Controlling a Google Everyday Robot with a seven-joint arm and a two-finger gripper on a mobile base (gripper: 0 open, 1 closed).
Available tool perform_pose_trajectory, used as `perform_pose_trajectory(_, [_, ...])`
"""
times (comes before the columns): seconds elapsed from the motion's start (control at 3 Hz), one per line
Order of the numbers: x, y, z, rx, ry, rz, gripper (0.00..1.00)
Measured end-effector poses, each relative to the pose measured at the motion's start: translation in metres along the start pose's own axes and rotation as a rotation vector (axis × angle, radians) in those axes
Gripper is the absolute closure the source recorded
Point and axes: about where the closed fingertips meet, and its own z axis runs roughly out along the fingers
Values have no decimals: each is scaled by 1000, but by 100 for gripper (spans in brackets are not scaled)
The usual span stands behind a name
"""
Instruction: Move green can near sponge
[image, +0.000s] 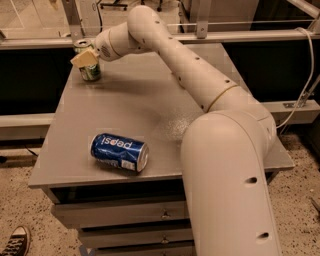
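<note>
The green can (90, 72) stands upright at the far left corner of the grey table (125, 100), its silver top rim showing just left of my wrist. My gripper (85, 57) is right at the can, up against its upper part and covering its middle from the front. The arm reaches to it from the lower right, across the table. The can rests on the table. No sponge shows; it is hidden or out of view.
A blue Pepsi can (119, 152) lies on its side near the table's front left edge. My large arm (225, 150) covers the right side of the table. A railing (240, 36) runs behind the table. Drawers (120, 212) sit under the front edge.
</note>
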Motion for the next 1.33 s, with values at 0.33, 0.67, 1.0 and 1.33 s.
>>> perform_pose_trajectory(0.33, [-1, -22, -32, 73, -14, -10, 87])
perform_pose_trajectory(0.67, [0, -58, -80, 173, -28, -42, 100])
perform_pose_trajectory(1.0, [17, -113, -153, 305, -72, -42, 100])
perform_pose_trajectory(1.33, [35, -141, -189, 362, -91, -23, 100])
